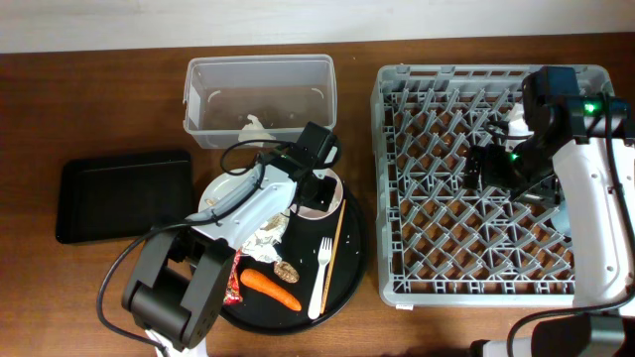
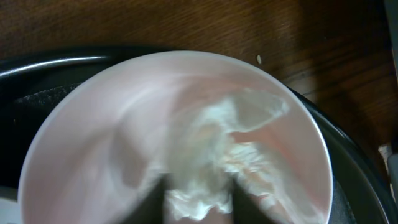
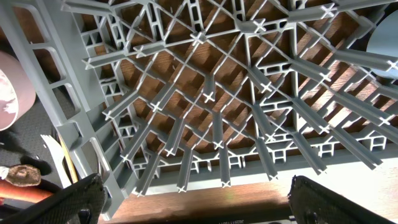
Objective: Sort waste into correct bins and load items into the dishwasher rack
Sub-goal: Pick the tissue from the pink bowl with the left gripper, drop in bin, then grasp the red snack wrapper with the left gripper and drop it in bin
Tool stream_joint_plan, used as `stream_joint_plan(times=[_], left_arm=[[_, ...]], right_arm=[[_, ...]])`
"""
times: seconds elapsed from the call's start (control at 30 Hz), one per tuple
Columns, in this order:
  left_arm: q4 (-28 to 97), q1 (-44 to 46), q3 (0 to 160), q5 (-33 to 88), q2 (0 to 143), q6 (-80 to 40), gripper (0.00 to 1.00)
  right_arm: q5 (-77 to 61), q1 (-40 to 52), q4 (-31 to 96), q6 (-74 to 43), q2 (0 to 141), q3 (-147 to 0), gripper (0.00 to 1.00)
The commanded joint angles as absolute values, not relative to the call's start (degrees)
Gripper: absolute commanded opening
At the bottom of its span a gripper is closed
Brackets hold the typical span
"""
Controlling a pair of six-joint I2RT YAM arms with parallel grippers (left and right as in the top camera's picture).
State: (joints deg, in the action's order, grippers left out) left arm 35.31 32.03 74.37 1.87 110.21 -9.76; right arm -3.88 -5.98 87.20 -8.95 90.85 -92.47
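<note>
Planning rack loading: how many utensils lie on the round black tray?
2: the white fork near the tray's right edge, the wooden chopstick just right of it. The left arm may hide more.

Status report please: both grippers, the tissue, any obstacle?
Left gripper shut on tissue inside bowl. Right gripper open, empty, over rack. No obstacle seen toward tub.

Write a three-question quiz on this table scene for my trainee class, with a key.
1. What surface carries the carrot and the white fork?
2. The white-pink bowl holds: A the carrot; B crumpled tissue; C the white fork.
3. True or false: the right hand is open above the dishwasher rack.
Key: 1 the round black tray; 2 B; 3 true.
</note>
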Motion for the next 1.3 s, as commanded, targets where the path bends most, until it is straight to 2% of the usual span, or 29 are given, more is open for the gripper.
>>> stream_joint_plan(times=[0.0,0.17,0.27,0.37,0.43,0.5,0.53,0.67,0.77,0.9,0.93,1.03,1.27], left_arm=[[38.0,31.8,78.7,1.5,110.6,-9.3,0.01],[48.1,28.9,96.5,-6.0,106.3,-9.3,0.01],[42.2,24.6,100.0,-12.1,106.1,-9.3,0.01],[36.6,19.8,100.0,-11.8,108.3,-9.3,0.01],[36.2,17.3,100.0,-11.7,111.7,-9.3,0.47],[35.9,16.4,100.0,-11.4,112.6,-9.3,0.72],[35.8,16.3,100.5,-11.4,112.3,-9.3,0.79],[42.1,16.4,102.6,-11.0,109.3,-8.1,0.8],[59.2,16.5,102.6,0.0,103.9,-8.1,0.77],[81.1,16.5,100.4,3.1,103.2,-8.3,0.71],[83.7,16.5,98.6,3.3,103.2,-8.3,0.66],[85.5,16.5,86.6,3.7,103.2,-11.4,0.64],[78.6,16.4,71.2,-1.5,103.1,-18.5,0.66]], right_arm=[[-3.6,-6.3,87.5,-8.3,89.5,-92.9,0.98],[-3.6,-6.3,87.5,-7.7,89.5,-92.9,0.98],[-3.6,-6.3,87.5,-7.7,89.5,-92.9,0.98],[-3.6,-6.3,87.5,-7.7,89.5,-92.9,0.98],[-3.6,-6.3,87.5,-7.7,89.5,-92.9,0.98],[-3.6,-6.3,87.5,-7.7,89.5,-92.9,0.98],[-3.6,-6.3,87.5,-7.7,89.5,-92.9,0.98],[-3.6,-6.3,87.7,-7.7,89.5,-92.9,0.98],[-3.6,-6.3,87.7,-7.7,89.5,-92.9,0.98],[-3.6,-6.3,87.7,-7.3,89.5,-92.9,0.98],[-3.6,-6.3,87.7,-7.3,89.5,-92.9,0.98],[-3.6,-6.3,87.9,-7.3,89.5,-92.9,0.98],[-3.6,-6.3,88.1,-7.3,89.5,-92.9,0.98]])
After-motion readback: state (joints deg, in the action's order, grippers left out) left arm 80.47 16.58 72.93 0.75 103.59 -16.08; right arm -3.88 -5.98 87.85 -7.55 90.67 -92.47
